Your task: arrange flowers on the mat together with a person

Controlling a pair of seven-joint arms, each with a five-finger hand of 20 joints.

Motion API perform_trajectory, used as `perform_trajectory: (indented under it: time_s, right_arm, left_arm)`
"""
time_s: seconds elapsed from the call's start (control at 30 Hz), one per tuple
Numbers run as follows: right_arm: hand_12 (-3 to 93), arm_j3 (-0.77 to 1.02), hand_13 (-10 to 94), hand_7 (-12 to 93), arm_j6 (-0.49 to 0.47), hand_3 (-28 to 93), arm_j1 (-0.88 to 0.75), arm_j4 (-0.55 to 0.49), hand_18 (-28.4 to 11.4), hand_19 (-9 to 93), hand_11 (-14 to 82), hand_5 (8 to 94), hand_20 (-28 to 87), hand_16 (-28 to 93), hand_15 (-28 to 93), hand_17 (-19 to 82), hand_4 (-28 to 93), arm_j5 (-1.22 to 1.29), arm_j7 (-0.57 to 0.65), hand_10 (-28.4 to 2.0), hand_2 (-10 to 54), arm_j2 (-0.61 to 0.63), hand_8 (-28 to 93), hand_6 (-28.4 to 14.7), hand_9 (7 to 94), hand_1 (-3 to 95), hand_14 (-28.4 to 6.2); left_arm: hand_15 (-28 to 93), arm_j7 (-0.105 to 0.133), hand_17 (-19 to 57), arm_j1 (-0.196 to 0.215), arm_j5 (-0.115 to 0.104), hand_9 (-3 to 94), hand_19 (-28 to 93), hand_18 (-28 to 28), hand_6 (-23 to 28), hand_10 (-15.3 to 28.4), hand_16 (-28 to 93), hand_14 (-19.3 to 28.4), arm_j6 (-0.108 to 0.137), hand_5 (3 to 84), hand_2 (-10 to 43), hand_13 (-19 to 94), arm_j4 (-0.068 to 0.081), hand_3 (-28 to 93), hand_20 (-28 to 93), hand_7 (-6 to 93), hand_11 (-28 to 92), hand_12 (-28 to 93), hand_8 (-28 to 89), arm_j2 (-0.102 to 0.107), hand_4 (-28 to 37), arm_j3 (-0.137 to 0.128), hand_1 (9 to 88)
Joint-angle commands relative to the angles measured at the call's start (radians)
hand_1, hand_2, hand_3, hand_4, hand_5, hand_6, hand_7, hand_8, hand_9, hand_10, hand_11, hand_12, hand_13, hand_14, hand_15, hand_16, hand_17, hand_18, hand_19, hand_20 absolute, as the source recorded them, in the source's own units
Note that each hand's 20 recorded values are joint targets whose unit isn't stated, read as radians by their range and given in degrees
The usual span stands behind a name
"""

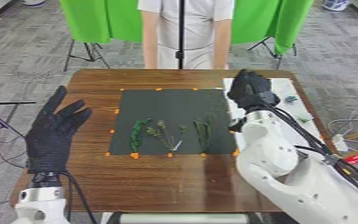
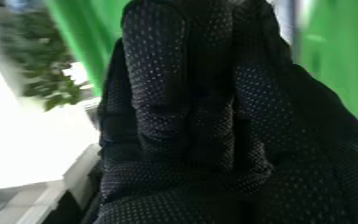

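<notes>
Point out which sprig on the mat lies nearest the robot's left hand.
The leftmost sprig in the head view: no other sprig lies between it and the left hand, or closer to the mat's left edge.

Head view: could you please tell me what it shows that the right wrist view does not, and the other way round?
Head view: the table, the dark mat with green sprigs laid apart on its near half, the white sheet to the right of the mat, and the open left hand by the table's left edge.
Right wrist view: leafy foliage next to a bright white area.
Both: the right hand and green cloth.
</notes>
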Motion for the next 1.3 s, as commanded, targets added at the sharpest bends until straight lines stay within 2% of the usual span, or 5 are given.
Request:
perform_trajectory:
  time_s: [0.03,0.47,0.67,0.87,1.3]
  right_arm:
    - [37.0,-0.179,83,21,0.009,61,0.163,-0.011,-12.3,66,10.5,85.8,21,36,42,26,-28,0.109,-0.213,-4.7,-9.5,-0.107,1,1.0,93.7,64.6,-2.4]
    - [38.1,-0.482,82,22,0.047,61,0.371,0.27,-11.6,65,10.0,84.9,22,37,43,27,-28,0.295,-0.35,-4.4,-9.5,-0.336,1,1.6,93.6,63.9,-1.8]
    - [38.7,-0.621,81,24,0.082,60,0.487,0.413,-10.2,63,10.1,83.8,22,36,44,27,-28,0.342,-0.537,-3.7,-9.5,-0.379,0,2.3,92.9,63.9,-1.3]
    - [38.5,-0.73,80,27,0.114,59,0.562,0.481,-8.7,60,10.2,82.1,23,36,44,27,-28,0.439,-0.576,-3.4,-9.5,-0.405,-2,3.2,92.5,64.3,-0.6]
    - [39.3,-0.834,77,22,0.095,53,0.637,0.502,-11.6,61,12.2,76.6,27,32,50,24,-28,0.313,-0.426,-3.7,-9.5,-0.451,-6,6.0,90.8,61.1,-2.5]
  left_arm:
    - [48,0.079,-0.9,0.003,-0.023,37.6,72,27.1,5.8,18.9,-8,24.7,0.038,31.7,8.6,31,-0.033,75,-10,11.9,25,11,-9,0.083,-27.0,0.011,22.3]
    - [49,0.116,-0.2,-0.199,-0.027,37.9,77,27.5,5.6,18.8,-8,24.8,0.026,31.7,8.6,32,-0.013,75,-10,11.8,25,11,-9,0.173,-27.0,0.133,22.3]
    - [49,0.066,-0.1,-0.254,0.001,38.0,76,27.4,5.6,18.8,-8,24.9,-0.014,31.7,8.6,32,0.011,75,-10,11.9,25,11,-9,0.137,-27.1,0.149,22.3]
    - [49,0.044,-0.2,-0.234,0.007,38.0,76,27.5,5.6,18.9,-8,24.9,-0.024,31.7,8.6,32,0.013,75,-10,11.7,25,11,-9,0.127,-27.1,0.132,22.4]
    - [49,0.054,-0.4,-0.224,-0.007,37.7,75,27.9,5.8,19.0,-8,25.1,-0.005,31.7,8.7,31,0.011,75,-11,11.9,25,11,-9,0.139,-27.1,0.148,22.4]
